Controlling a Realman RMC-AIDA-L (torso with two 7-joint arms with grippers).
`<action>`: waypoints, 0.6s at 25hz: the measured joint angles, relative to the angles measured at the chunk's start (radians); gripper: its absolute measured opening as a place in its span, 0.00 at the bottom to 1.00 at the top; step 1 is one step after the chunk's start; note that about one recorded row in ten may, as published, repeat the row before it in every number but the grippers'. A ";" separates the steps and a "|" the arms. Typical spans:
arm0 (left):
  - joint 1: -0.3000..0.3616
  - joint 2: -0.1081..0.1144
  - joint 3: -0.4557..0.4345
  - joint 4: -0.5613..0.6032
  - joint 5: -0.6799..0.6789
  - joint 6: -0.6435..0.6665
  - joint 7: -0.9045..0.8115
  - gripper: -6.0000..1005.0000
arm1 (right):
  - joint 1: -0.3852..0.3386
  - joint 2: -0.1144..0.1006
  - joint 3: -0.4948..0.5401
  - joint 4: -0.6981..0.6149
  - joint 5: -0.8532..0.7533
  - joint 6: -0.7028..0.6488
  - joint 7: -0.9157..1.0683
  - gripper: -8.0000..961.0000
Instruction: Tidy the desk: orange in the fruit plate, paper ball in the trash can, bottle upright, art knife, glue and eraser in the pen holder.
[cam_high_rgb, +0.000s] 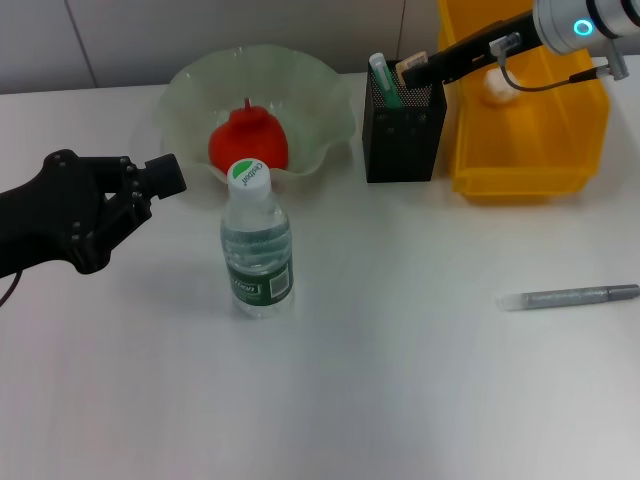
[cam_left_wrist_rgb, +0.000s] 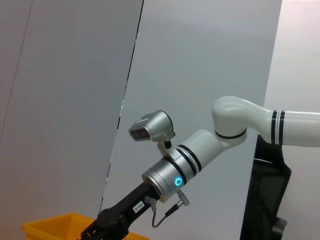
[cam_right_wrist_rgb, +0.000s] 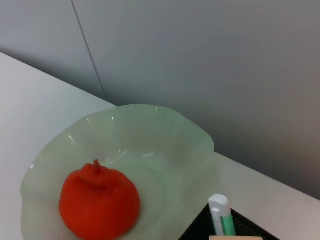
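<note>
The eraser (cam_high_rgb: 411, 68) sat pinched in the right claw (cam_high_rgb: 416, 72) just above the pen holder (cam_high_rgb: 404, 135), beside a green-and-white stick (cam_high_rgb: 384, 80) standing in that black mesh cup. The paper ball (cam_high_rgb: 497, 88) lay inside the trash can (cam_high_rgb: 525, 150) just beyond. The orange (cam_high_rgb: 248, 140) rested in the fruit plate (cam_high_rgb: 330, 110), and the bottle (cam_high_rgb: 256, 242) stood upright in front of it. A grey pen-like tool (cam_high_rgb: 568, 297) lay on the bench (cam_high_rgb: 400, 380), well apart. The left claw (cam_high_rgb: 150, 185) hovered near the bottle, fingers closed.
</note>
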 joint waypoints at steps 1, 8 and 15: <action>0.000 0.000 0.000 0.000 0.000 0.000 0.000 0.01 | 0.001 -0.002 0.000 0.004 0.000 0.000 0.000 0.44; 0.000 0.000 0.000 0.002 0.000 0.000 0.000 0.01 | 0.005 -0.004 0.002 0.001 0.000 0.004 -0.004 0.45; 0.000 0.003 -0.001 0.010 0.000 0.000 0.001 0.01 | 0.012 -0.005 0.002 -0.002 0.003 0.017 0.000 0.45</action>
